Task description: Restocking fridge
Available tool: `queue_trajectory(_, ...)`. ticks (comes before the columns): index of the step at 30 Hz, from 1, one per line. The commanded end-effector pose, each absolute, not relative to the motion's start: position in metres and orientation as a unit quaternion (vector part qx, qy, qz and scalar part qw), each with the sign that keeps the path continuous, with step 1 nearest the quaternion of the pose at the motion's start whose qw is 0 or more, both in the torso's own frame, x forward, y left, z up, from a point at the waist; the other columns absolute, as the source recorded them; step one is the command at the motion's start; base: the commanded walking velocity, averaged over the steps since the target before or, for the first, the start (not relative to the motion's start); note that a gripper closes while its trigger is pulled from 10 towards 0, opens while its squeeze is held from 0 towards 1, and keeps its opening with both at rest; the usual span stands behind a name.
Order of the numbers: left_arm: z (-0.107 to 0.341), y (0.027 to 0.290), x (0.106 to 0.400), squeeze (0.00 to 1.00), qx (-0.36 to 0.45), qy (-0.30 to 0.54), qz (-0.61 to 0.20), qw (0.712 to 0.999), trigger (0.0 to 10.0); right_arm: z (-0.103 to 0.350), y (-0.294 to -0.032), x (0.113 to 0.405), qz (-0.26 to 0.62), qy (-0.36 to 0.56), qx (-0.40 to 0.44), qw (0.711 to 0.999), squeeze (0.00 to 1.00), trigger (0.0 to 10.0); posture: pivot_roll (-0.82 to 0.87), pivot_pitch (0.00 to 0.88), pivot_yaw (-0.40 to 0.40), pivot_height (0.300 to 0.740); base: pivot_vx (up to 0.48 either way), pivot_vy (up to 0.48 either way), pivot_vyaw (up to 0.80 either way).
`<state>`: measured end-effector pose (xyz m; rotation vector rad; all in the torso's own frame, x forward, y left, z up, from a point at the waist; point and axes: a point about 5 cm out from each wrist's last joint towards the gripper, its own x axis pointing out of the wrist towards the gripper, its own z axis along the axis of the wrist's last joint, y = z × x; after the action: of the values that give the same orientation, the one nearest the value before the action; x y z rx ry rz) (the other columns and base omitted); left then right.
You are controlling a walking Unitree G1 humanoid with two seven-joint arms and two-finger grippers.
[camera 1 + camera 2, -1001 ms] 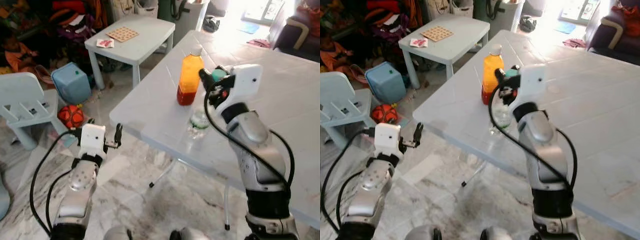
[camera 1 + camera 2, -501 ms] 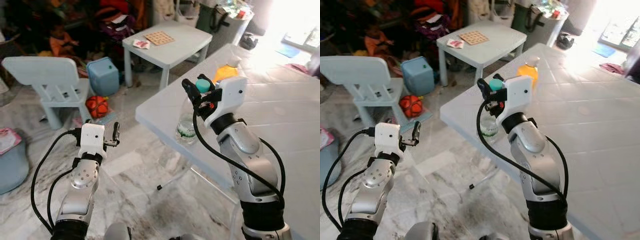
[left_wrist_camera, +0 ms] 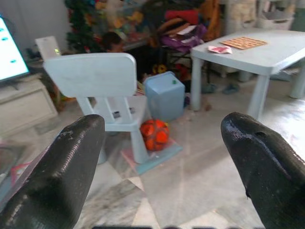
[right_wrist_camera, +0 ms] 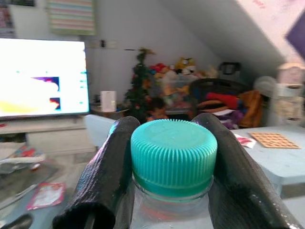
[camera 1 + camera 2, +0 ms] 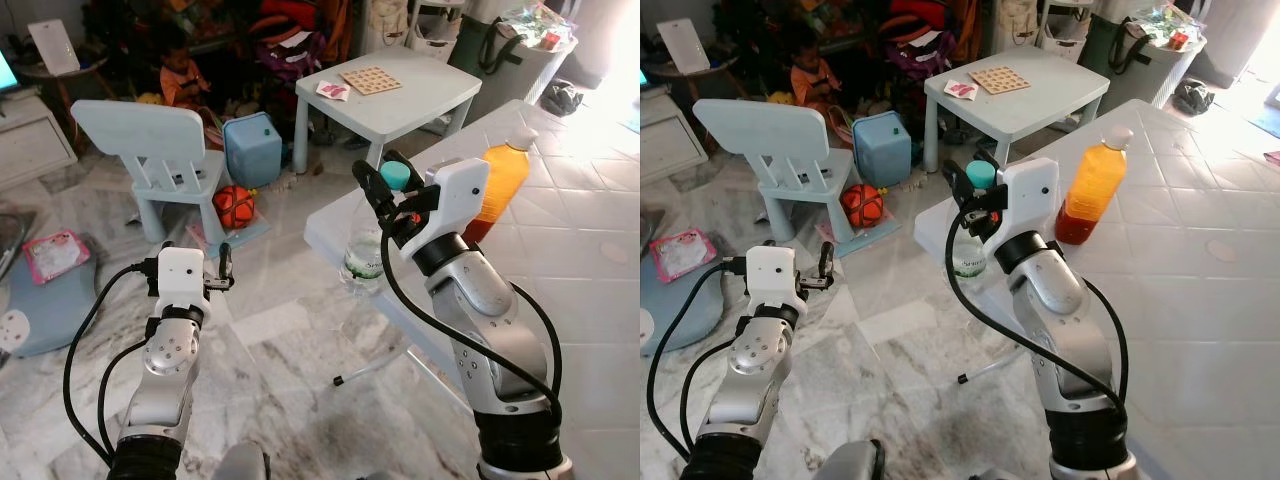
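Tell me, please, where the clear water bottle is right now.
The water bottle hangs by its teal cap in the right gripper, off the white table's corner, left of the orange bottle.

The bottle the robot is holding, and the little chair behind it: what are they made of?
The bottle looks like clear thin plastic: you can see through it, and its teal cap is ridged, matte plastic. The right gripper clamps it just below the cap. The chair seems moulded plastic, pale blue, one smooth piece with slots in its back.
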<state>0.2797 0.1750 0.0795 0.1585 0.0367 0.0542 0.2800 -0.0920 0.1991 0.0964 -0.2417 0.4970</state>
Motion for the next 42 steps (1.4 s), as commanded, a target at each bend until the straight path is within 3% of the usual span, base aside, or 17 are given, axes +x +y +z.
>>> queue_trajectory(1, 0.0814, 0.1732, 0.2810, 0.00, 0.079, 0.015, 0.025, 0.996, 10.0, 0.1848, -0.0854, 0.2798, 0.266, -0.083, 0.055, 0.959, 0.00, 10.0, 0.05, 0.029, -0.035, 0.740, 0.000, 0.000, 0.80)
queue_trajectory(21, 0.0851, 0.1776, 0.2851, 0.00, 0.080, 0.011, 0.031, 0.996, 10.0, 0.1767, -0.0811, 0.2807, 0.288, -0.080, 0.057, 0.953, 0.00, 10.0, 0.07, 0.014, -0.028, 0.740, 0.000, 0.000, 0.80)
queue_trajectory(42, 0.0912, 0.1813, 0.2898, 0.00, 0.090, -0.007, 0.039, 0.995, 10.0, 0.1788, -0.0809, 0.2846, 0.292, -0.092, 0.058, 0.950, 0.00, 10.0, 0.07, 0.007, -0.023, 0.740, 0.000, 0.442, 0.80)
